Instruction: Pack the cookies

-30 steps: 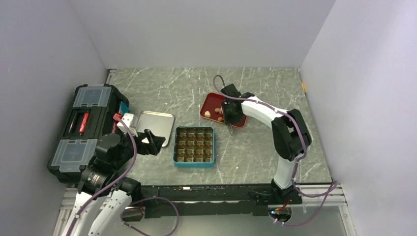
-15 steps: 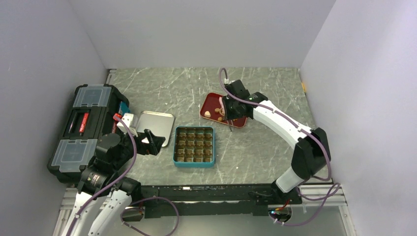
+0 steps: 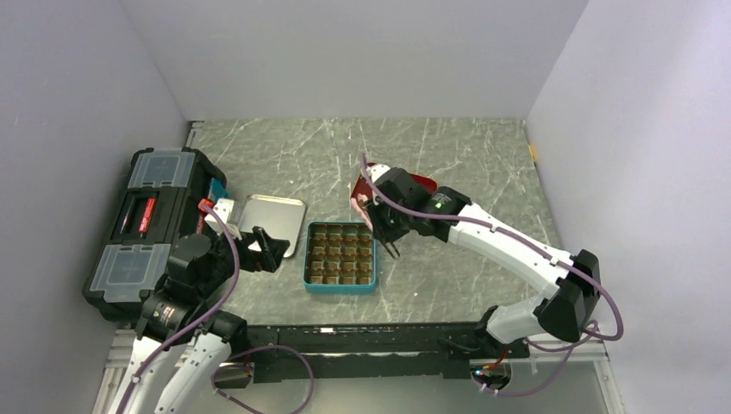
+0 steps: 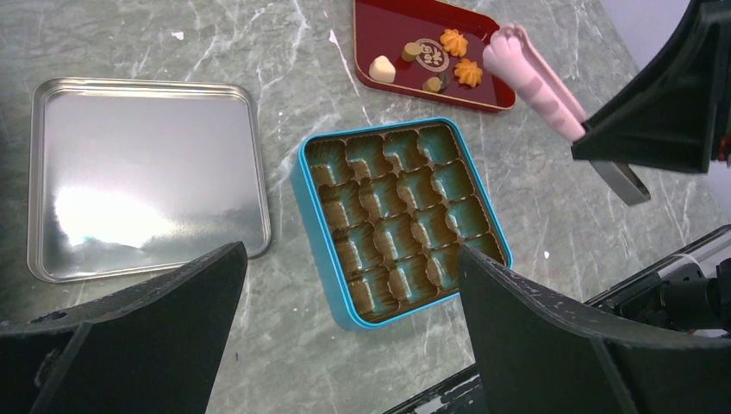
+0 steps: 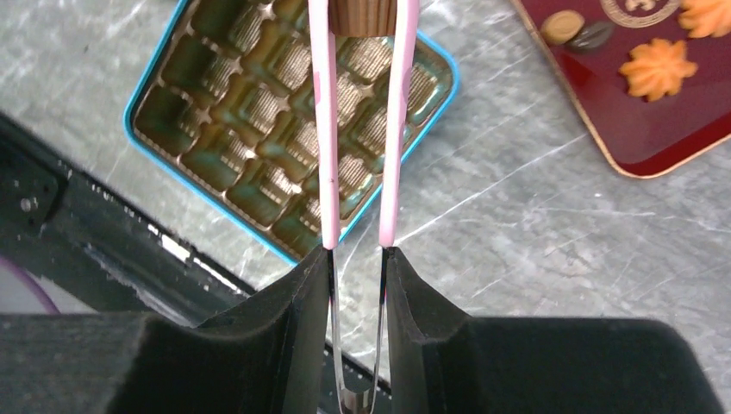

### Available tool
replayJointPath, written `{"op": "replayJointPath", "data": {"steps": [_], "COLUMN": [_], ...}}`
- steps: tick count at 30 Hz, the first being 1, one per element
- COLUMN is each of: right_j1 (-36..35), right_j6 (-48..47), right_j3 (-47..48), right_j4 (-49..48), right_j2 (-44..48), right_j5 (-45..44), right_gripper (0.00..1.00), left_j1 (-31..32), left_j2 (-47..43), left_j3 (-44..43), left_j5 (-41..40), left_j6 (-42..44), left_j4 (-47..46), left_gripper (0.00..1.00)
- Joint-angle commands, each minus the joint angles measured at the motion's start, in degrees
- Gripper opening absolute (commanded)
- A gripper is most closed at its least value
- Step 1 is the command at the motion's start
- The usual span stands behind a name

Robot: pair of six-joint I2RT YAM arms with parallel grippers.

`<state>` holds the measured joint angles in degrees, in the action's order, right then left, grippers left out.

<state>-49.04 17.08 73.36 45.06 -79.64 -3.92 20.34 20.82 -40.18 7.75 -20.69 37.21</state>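
Observation:
My right gripper (image 5: 356, 259) is shut on thin pink tongs (image 5: 326, 129). The tongs pinch a ridged brown cookie (image 5: 362, 15) above the far right part of the teal tin (image 5: 152, 76). In the top view this gripper (image 3: 384, 226) hovers at the tin's (image 3: 307, 259) far right corner. The other cookies lie in the red tray (image 4: 371, 34): two orange flowers (image 4: 453, 40), a cream lump (image 4: 382, 68), a round dark-brown one (image 4: 429, 53) and small pieces (image 4: 434, 84). My left gripper (image 4: 345, 345) is open and empty, left of the tin in the top view (image 3: 269, 250).
A silver tin lid (image 4: 138, 172) lies flat left of the tin. A black toolbox (image 3: 151, 228) stands at the left edge. The red tray (image 3: 424, 184) sits behind the right arm. Walls close the sides and back.
My right arm has swung from over the red tray leftward and nearer, to the tin, carrying the tongs. The left arm has not moved.

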Motion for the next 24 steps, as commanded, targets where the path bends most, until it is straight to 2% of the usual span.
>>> {"op": "replayJointPath", "data": {"steps": [1,11,24], "right_j1": [-4.45,-14.59,-17.69], "right_j6": [-0.54,1.96,3.66], "right_j3": [-0.54,-3.6,-4.51], "right_j4": [2.88,3.67,-0.38], "right_j2": [1.74,-0.37,-4.38], "right_j5": [-0.39,-0.97,-0.21], "right_gripper": [0.16,0.16,0.15], "left_j1": [-0.32,-0.3,-0.32], "left_j2": [0.17,0.18,0.3], "left_j3": [-1.12,-1.0,-1.1], "left_j5": [0.9,1.22,1.24], "left_j6": [-0.14,-0.07,-0.07], "left_j4": [-1.26,-1.44,-1.37], "left_gripper": [0.99,0.99,0.99]}}
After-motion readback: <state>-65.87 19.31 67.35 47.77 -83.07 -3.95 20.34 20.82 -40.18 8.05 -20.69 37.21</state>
